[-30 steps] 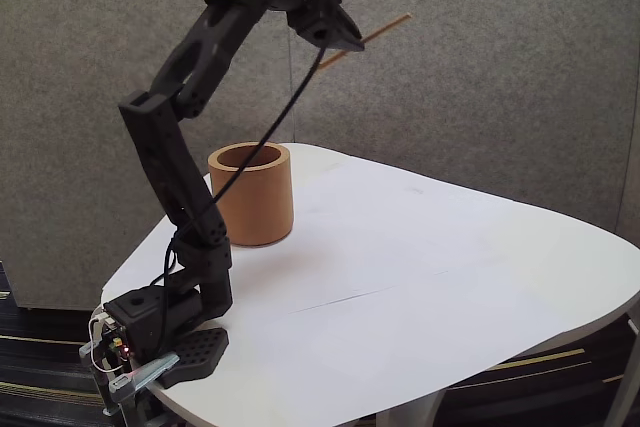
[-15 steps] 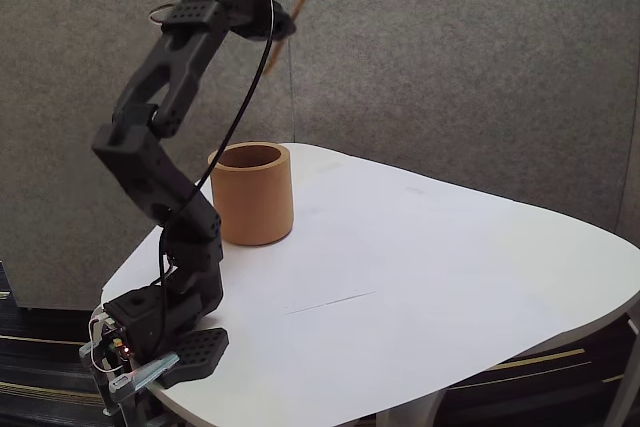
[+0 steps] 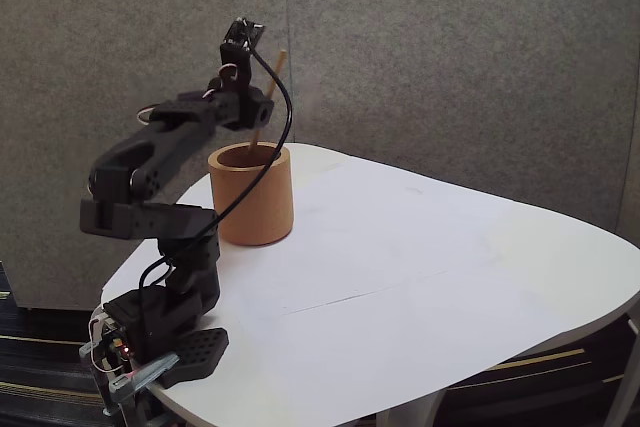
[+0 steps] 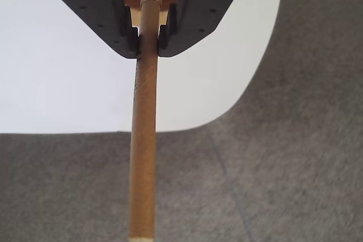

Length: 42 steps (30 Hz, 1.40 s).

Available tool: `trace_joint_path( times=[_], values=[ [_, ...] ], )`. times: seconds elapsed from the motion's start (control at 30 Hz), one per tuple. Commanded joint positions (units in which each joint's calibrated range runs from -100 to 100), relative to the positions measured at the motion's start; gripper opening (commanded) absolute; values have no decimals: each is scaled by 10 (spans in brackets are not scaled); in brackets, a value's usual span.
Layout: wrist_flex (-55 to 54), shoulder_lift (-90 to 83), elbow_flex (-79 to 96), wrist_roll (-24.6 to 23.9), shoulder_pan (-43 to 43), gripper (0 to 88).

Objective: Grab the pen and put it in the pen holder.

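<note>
Pen [image 3: 268,97]: pinched in the closed gripper [image 4: 147,39], now swung down from high overhead to stand nearly upright over the holder [image 3: 252,194], lower end apparently inside the rim; release likely next.

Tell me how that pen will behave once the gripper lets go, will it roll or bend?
The pen looks stiff: it runs dead straight out past the gripper, no sag. It is thin and round, so on the table it would probably roll. It seems light, held by a small pinch. Dropped into the holder, it would likely lean against the wall.
</note>
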Motion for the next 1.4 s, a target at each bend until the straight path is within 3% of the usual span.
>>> trace_joint_path(
  times=[0.0, 0.23, 0.7, 0.97, 1.2, 1.37],
  values=[
    [-43, -52, 80, 3, -21, 7],
    [-77, -92, 198, 3, -21, 7],
    [-80, -92, 221, 3, -31, 15],
    [-81, -92, 217, 2, -31, 292],
    [-81, -92, 178, 0, -31, 312],
    [-75, -87, 18, -2, -31, 308]
  ],
)
